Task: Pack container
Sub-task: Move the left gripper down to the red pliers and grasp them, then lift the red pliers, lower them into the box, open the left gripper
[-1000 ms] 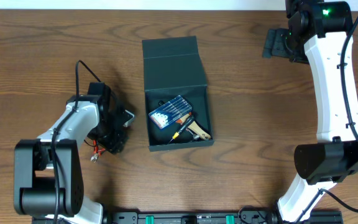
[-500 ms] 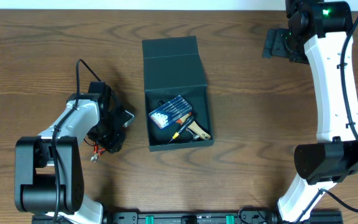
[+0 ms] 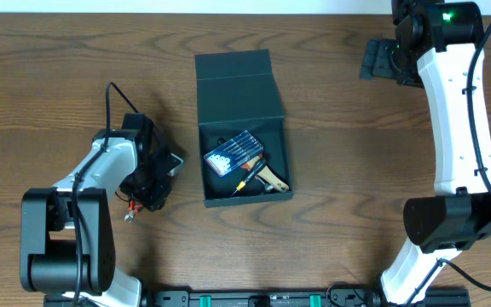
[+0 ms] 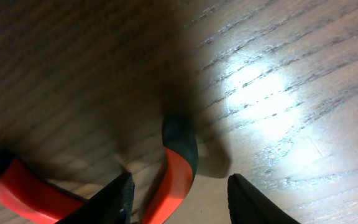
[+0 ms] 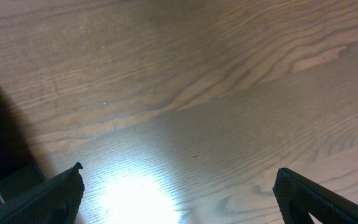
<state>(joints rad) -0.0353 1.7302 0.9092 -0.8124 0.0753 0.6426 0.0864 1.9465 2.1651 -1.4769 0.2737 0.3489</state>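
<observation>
The brown wood-grain table [image 3: 356, 170] is carrying a dark teal-black, matte, square cardboard container [image 3: 235, 94], which is sitting with its hinged flap lid folded open, near the left gripper [image 3: 150, 181] on its right side. A hand tool with curved red handles tipped in black [image 4: 178, 165] is lying on the wood directly beneath that gripper. One handle is resting between the two spread fingers, the other off to their left in the wrist view.
</observation>
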